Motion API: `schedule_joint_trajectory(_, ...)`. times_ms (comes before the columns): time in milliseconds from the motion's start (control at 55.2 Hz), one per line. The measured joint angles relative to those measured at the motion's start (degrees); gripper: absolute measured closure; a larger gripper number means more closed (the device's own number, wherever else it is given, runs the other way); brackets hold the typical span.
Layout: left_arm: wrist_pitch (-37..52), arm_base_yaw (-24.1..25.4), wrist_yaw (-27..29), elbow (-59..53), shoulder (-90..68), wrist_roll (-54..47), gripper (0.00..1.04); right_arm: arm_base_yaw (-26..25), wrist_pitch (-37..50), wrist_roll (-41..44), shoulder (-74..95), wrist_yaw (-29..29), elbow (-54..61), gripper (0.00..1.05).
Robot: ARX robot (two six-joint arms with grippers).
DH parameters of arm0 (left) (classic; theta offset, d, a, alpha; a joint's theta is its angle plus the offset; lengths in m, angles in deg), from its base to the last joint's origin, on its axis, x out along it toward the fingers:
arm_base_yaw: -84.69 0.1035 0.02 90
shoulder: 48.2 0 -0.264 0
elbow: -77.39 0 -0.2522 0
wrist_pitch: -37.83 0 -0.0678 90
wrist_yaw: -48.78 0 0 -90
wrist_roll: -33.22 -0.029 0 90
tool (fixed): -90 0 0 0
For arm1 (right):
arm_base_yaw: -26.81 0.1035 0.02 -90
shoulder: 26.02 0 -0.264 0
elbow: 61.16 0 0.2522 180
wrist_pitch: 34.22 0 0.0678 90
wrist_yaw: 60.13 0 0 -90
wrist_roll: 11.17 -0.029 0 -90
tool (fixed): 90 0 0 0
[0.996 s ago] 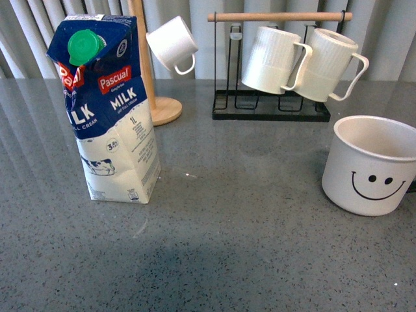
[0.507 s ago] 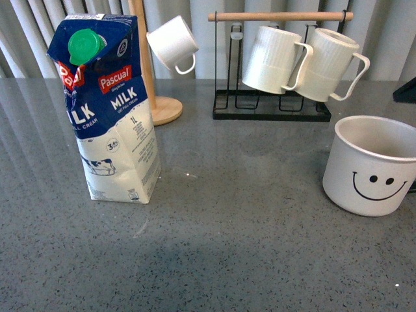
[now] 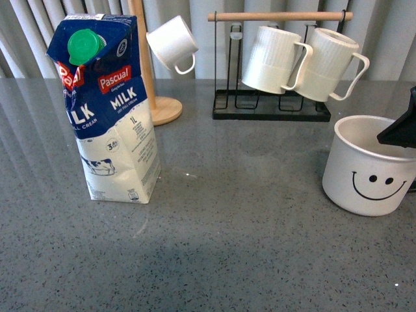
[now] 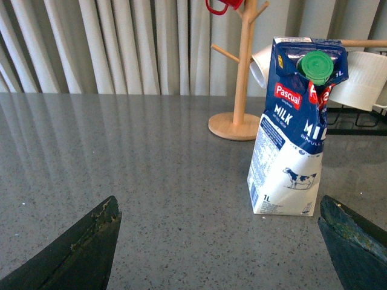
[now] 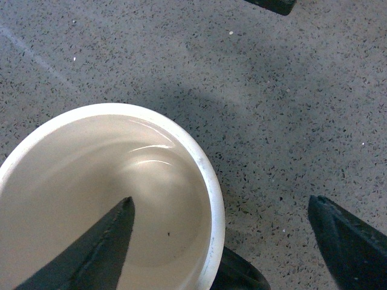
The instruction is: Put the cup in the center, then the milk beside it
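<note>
Movement first: your right gripper (image 5: pixel 221 200) was higher up in the front view a second ago. Now its dark tip shows at the right edge, just over the rim of the cup (image 3: pixel 367 172). Its fingers are spread wide and hold nothing. One finger (image 5: pixel 100 251) hangs over the inside of the cup and the other finger (image 5: pixel 351 241) hangs outside, so the cup's wall sits between them. You look ready to pinch that wall, so I think the grab comes next. The cup has not moved. It sits on the table (image 3: pixel 247 227) far to the right, not in the middle, so the first step is not done. The milk (image 3: pixel 114 110) stands upright on the left, well apart from the cup, and it has stayed put too. Your left gripper (image 4: pixel 219 202) is also spread wide and empty, facing the milk.
</note>
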State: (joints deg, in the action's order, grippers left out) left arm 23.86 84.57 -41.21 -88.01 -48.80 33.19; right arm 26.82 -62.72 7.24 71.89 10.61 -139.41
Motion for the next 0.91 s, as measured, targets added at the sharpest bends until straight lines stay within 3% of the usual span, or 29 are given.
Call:
schedule_joint_trajectory(54, 0.0, 0.0, 0.0, 0.0, 0.02, 0.0, 0.07, 0.0, 0.0, 0.15, 0.0, -0.02, 0.04, 0.25)
schedule_joint_trajectory(272, 0.0, 0.0, 0.02, 0.0, 0.02, 0.0, 0.07, 0.04, 0.24, 0.31, 0.26, -0.02, 0.39, 0.71)
schedule_joint_trajectory(489, 0.0, 0.0, 0.02, 0.0, 0.0, 0.0, 0.07, 0.04, 0.11, -0.17, 0.13, -0.48, 0.39, 1.01)
schedule_joint_trajectory(707, 0.0, 0.02, 0.0, 0.0, 0.02, 0.0, 0.07, 0.46, -3.26, -3.08, -3.43, -2.05, -0.44, 1.01)
schedule_joint_trajectory(906, 0.0, 0.02, 0.0, 0.0, 0.02, 0.0, 0.07, 3.98, -3.63, -5.55, -6.6, -2.89, -1.75, 1.01)
